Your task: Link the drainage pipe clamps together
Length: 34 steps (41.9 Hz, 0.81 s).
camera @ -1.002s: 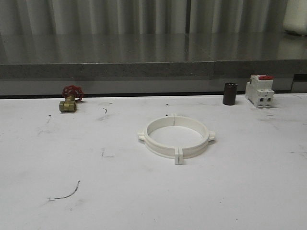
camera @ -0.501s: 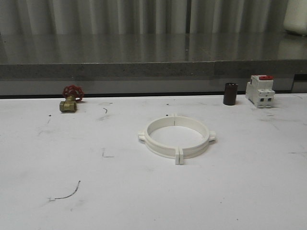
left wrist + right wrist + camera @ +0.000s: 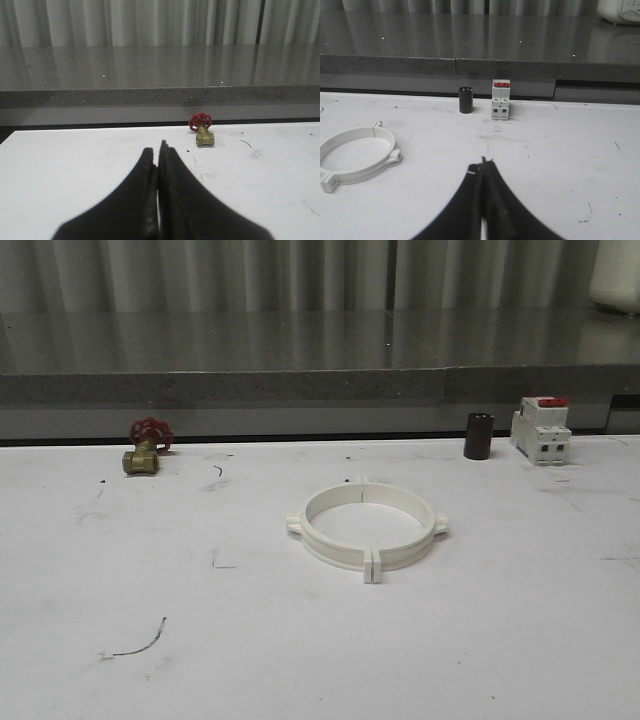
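The two white drainage pipe clamps lie flat in the middle of the table, their end tabs meeting so that they form one ring. The same ring appears at the edge of the right wrist view. My left gripper is shut with nothing between its black fingers, well back from the ring and pointing toward the brass valve. My right gripper is also shut and empty, hovering over bare table to the right of the ring.
A brass valve with a red handwheel sits at the back left. A dark cylinder and a white-and-red breaker stand at the back right. A grey stone ledge runs behind the white table.
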Available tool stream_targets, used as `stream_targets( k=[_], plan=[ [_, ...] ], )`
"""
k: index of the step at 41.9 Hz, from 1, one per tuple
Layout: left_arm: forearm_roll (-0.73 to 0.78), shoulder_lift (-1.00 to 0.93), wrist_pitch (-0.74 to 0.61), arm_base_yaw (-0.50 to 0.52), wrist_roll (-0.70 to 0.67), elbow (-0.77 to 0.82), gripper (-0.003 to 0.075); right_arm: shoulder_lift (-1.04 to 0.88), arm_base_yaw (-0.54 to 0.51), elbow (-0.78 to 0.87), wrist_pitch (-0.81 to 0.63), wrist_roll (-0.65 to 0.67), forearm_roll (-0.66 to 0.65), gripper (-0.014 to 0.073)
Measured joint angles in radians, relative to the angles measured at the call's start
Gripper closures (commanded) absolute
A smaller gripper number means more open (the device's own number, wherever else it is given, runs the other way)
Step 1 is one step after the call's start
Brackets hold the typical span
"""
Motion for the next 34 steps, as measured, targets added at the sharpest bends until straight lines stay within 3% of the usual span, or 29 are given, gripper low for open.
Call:
stream_targets(
  k=[34],
  plan=[
    [0.000, 0.000, -0.001, 0.000, 0.000, 0.000, 0.0741, -0.015, -0.032, 0.026, -0.108, 0.047, -0.010, 0.0713]
  ],
)
